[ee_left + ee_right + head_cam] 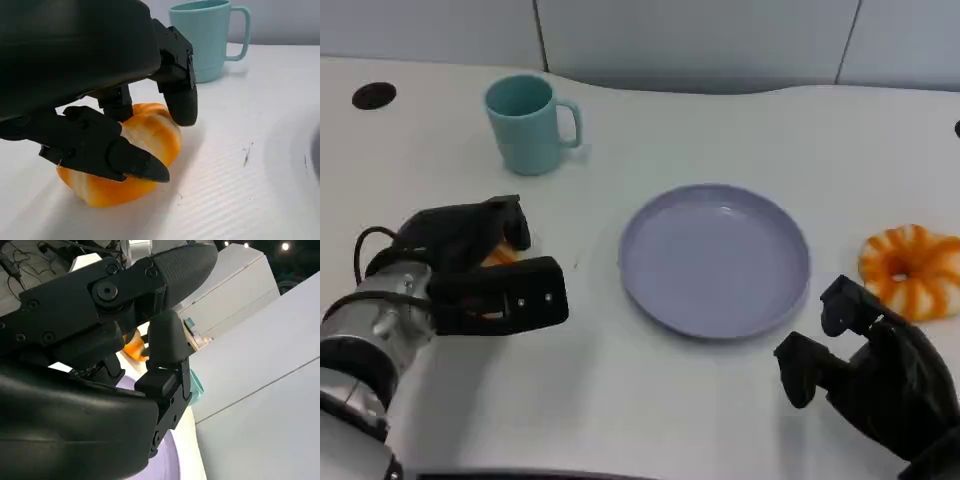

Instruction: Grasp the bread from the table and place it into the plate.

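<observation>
Right hand (865, 375) nearest cam, raised above desk (740, 400), fingers curled w/ nothing in them, just beside a 2nd orange-white bread ring (912, 270). Left hand (485, 270) grips bread (132, 160) on desk, left of lilac plate (715, 260). Teal mug (527, 125) behind, well apart.

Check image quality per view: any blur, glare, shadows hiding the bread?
Head view: even light, sharp; the left hand covers most of the bread. Left wrist view: bread sharp, soft shadow under it, mug slightly soft. Right wrist view: right hand dark, background tilted, ceiling lights bright.
</observation>
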{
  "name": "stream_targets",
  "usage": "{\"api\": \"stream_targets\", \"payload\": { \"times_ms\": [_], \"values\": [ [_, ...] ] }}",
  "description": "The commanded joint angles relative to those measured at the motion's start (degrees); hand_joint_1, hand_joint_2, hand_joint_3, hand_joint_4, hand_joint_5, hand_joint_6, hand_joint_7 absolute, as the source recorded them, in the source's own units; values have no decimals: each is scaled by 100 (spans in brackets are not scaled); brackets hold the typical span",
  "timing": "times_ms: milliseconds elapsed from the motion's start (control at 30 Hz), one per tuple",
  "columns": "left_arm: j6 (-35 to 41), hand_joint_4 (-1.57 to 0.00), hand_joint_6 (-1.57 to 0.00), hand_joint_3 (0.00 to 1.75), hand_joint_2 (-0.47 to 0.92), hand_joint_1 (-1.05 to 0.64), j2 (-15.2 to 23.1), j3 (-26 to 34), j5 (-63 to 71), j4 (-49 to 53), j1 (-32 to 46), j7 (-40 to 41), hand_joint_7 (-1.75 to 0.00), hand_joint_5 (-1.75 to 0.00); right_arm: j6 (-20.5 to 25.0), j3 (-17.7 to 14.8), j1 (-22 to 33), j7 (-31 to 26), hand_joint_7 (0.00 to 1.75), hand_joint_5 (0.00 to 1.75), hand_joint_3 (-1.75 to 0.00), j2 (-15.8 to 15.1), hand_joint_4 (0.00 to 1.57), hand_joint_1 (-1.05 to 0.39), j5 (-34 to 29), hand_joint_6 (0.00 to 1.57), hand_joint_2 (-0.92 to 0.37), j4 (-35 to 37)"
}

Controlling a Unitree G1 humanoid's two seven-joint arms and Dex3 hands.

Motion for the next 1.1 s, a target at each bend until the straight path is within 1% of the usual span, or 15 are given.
{"api": "stream_targets", "payload": {
  "times_ms": [33,133,400,533,633,767,900,1100],
  "values": [
    [-57,-50,-35,3,92,8,94,-1,-25,65,95,-122,-168,-175,-26,0,14,-76,175,175,0,-18,89,-40,4,65,-89,-109],
    [-186,-52,-31,5,92,14,102,120,-178,81,113,-293,-174,-175,-3,10,30,-102,175,175,0,-19,89,-40,10,64,-90,-148],
    [-250,-53,-28,5,92,17,106,222,-295,60,125,-394,-175,-175,22,15,60,-110,175,175,0,-28,89,-40,26,64,-90,-184],
    [-536,-58,-31,3,92,14,139,375,-419,-47,137,-254,-175,-175,26,25,41,-139,175,175,0,-23,89,-40,-8,64,-89,-165],
    [-896,-62,-34,2,91,14,174,517,-570,-146,119,-144,-175,-175,51,25,-5,-155,175,175,0,-48,89,-41,-29,65,-89,-84],
    [-1345,-63,-35,1,91,14,225,654,-659,-289,53,-54,-175,-175,26,22,-61,-152,175,175,0,-51,88,-40,-45,64,-89,24],
    [-1450,-62,-37,1,91,13,263,683,-624,-418,-81,-10,-175,-175,-37,16,-135,-135,175,175,0,-55,89,-41,-87,65,-88,121],
    [-1584,-62,-41,1,90,13,325,736,-611,-493,-229,26,-175,-175,-7,-21,-225,-129,175,175,0,-33,89,-41,-61,65,-87,219]
  ]
}}
